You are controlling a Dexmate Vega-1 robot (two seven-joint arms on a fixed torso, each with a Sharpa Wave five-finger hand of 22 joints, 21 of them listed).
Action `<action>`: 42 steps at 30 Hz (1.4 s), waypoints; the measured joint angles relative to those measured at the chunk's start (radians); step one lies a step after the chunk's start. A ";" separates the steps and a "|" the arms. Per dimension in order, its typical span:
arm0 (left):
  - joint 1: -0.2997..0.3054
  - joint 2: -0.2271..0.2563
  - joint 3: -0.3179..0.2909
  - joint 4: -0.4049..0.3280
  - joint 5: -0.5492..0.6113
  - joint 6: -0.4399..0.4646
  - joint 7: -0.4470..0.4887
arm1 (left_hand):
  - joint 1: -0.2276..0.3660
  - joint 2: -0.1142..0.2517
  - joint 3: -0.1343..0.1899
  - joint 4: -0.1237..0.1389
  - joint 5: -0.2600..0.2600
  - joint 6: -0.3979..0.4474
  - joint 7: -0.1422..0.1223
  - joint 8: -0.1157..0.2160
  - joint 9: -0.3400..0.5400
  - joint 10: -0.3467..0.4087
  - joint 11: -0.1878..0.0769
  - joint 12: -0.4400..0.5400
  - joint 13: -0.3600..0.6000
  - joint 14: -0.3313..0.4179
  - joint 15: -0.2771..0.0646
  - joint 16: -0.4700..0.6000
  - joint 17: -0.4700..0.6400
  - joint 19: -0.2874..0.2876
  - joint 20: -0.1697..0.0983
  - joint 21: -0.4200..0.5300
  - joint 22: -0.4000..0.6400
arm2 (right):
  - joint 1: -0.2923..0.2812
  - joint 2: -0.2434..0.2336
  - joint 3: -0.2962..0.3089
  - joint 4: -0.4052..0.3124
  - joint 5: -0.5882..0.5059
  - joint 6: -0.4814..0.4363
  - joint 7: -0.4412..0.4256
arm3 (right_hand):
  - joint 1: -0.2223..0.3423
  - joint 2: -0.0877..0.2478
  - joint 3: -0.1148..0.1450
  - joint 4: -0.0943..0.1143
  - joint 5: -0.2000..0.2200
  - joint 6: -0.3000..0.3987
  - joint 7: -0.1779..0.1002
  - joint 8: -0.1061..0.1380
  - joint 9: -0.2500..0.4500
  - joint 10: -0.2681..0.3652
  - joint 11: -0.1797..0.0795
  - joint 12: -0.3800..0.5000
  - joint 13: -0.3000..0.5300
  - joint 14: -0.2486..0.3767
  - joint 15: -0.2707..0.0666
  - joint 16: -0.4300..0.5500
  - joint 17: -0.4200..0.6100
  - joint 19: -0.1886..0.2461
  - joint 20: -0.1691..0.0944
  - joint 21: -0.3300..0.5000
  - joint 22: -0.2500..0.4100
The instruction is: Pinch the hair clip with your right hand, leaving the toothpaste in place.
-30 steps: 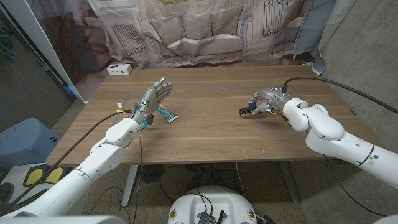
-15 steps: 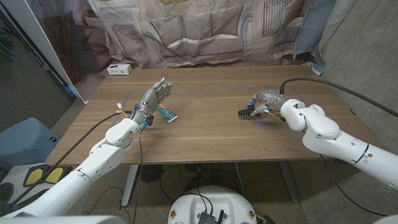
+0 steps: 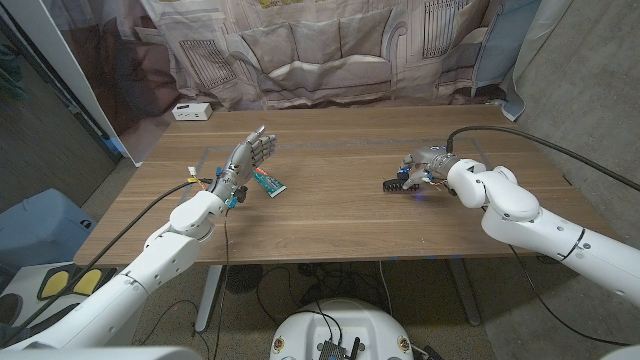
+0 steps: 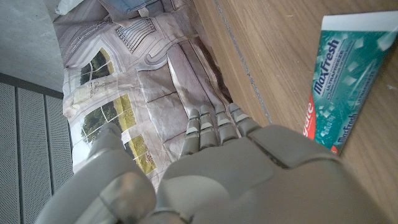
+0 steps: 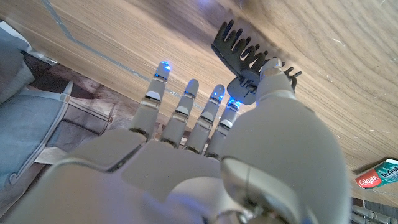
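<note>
A black toothed hair clip (image 3: 396, 183) (image 5: 247, 51) is at the table's right middle, sticking out leftward from my right hand (image 3: 428, 165) (image 5: 205, 155). In the right wrist view the thumb tip (image 5: 273, 70) presses on the clip's handle against a finger, so the clip is pinched while the other fingers stay stretched out. The teal and red toothpaste tube (image 3: 268, 182) (image 4: 348, 87) (image 5: 379, 174) lies flat on the table's left middle. My left hand (image 3: 248, 156) (image 4: 249, 174) stands just left of the tube with its fingers side by side and pointing level toward the table's back, holding nothing.
A small white box (image 3: 190, 111) sits at the table's far left corner. A printed curtain (image 3: 330, 50) hangs behind the wooden table (image 3: 330, 220). A black cable (image 3: 540, 135) arcs over my right arm.
My right hand has moved slightly down, and the hair clip has moved with it. The left hand and the toothpaste have stayed put.
</note>
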 measured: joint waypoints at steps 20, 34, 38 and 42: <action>-0.004 -0.001 0.005 -0.002 0.003 0.003 0.001 | 0.005 0.005 0.000 0.000 0.000 0.000 0.000 0.000 0.000 0.000 0.000 0.000 0.000 0.000 0.000 0.000 0.000 0.000 0.000 0.000 0.000 | 0.018 0.005 -0.020 0.019 -0.009 -0.012 0.030 | -0.008 0.006 0.001 -0.004 0.000 0.000 0.000 -0.005 0.000 0.000 0.000 0.000 0.000 -0.003 -0.004 0.000 0.000 -0.011 0.000 0.000 0.000; -0.009 -0.007 0.010 0.007 0.003 0.003 0.000 | 0.005 0.005 0.000 0.000 0.000 0.000 0.000 0.000 0.000 0.004 -0.004 0.000 0.000 0.000 0.000 0.000 0.000 0.000 0.000 0.000 0.000 | 0.025 0.007 -0.030 0.028 -0.015 -0.017 0.042 | -0.012 0.010 0.001 -0.004 0.000 0.000 0.000 -0.020 -0.001 -0.010 0.009 0.000 -0.005 -0.023 -0.002 0.000 0.000 -0.021 0.000 0.000 0.000; -0.009 -0.008 0.010 0.007 0.003 0.002 0.001 | 0.005 0.005 0.000 0.000 0.000 0.000 0.000 0.000 0.000 0.004 -0.004 0.000 0.000 0.000 0.000 0.000 0.000 0.000 0.000 0.000 0.000 | 0.027 0.008 -0.032 0.030 -0.016 -0.017 0.043 | -0.012 0.010 0.001 -0.004 0.000 -0.004 -0.004 -0.023 -0.001 -0.018 0.011 -0.004 -0.005 -0.026 0.000 0.000 0.000 -0.021 0.000 0.000 0.000; -0.006 -0.008 0.010 0.007 0.003 0.000 0.001 | 0.005 0.005 0.000 0.000 0.000 0.000 0.000 0.000 0.000 0.004 -0.004 0.000 0.000 0.000 0.000 0.000 0.000 0.000 0.000 0.000 0.000 | 0.029 0.010 -0.034 0.032 -0.018 -0.017 0.044 | -0.012 0.010 0.001 -0.004 0.000 -0.012 0.000 -0.025 -0.001 -0.021 0.009 -0.004 -0.005 -0.027 0.002 0.000 0.000 -0.021 0.000 0.000 0.000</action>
